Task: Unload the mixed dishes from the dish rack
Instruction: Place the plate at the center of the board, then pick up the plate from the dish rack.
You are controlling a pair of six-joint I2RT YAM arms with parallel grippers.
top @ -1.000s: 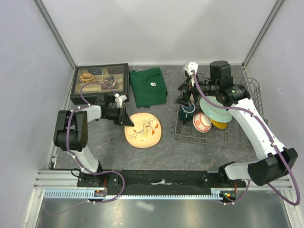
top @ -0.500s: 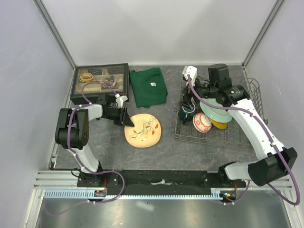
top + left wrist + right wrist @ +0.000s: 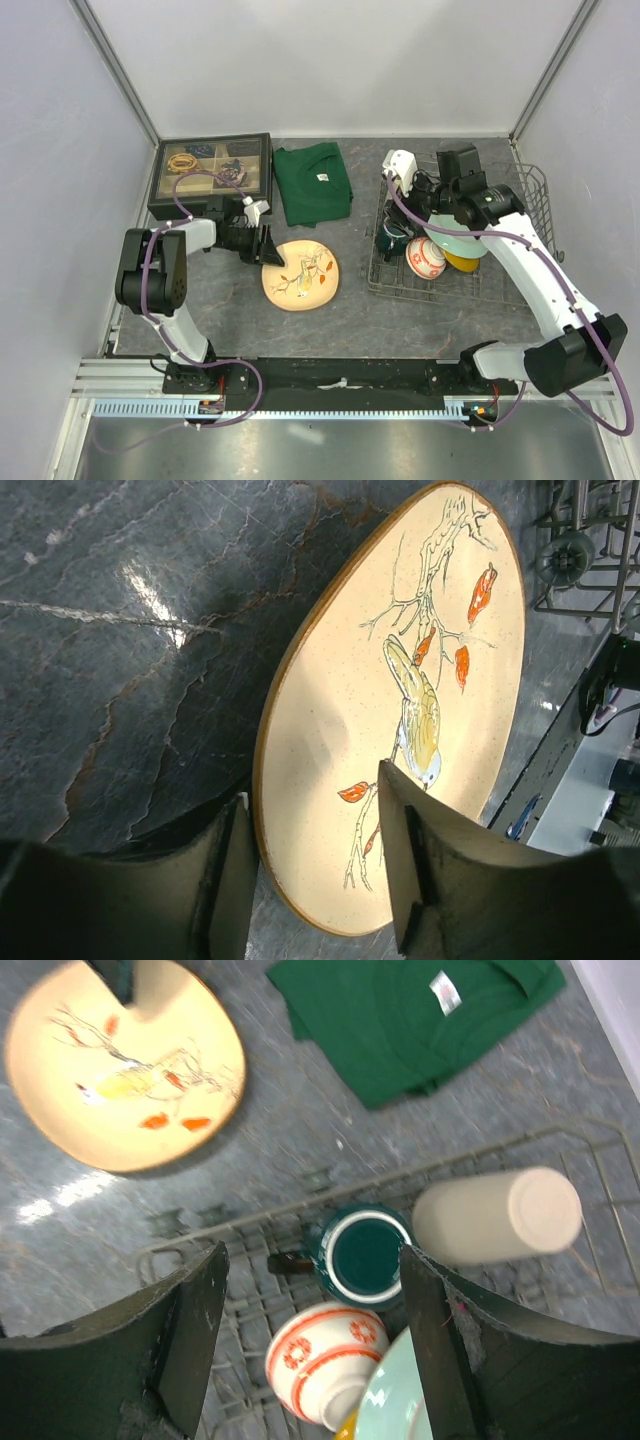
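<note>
Dark marbled tabletop point(image 3: 350, 310), grey walls round. Found the right gripper point(image 3: 312, 1260) spread wide over the wire rack point(image 3: 400, 290) at 3 o'clock, green mug point(image 3: 365, 1255) straight beneath, handle toward 9 o'clock, tumbler point(image 3: 495, 1215) on its side at 2 o'clock. Judged that arm nearer. Found the left gripper point(image 3: 310, 850) unclenched, astride the rim of the cream plate point(image 3: 400, 700), outside the rack. Could barely make out the yellow plate point(image 3: 462, 262) behind the pale green plate point(image 3: 455, 240).
</note>
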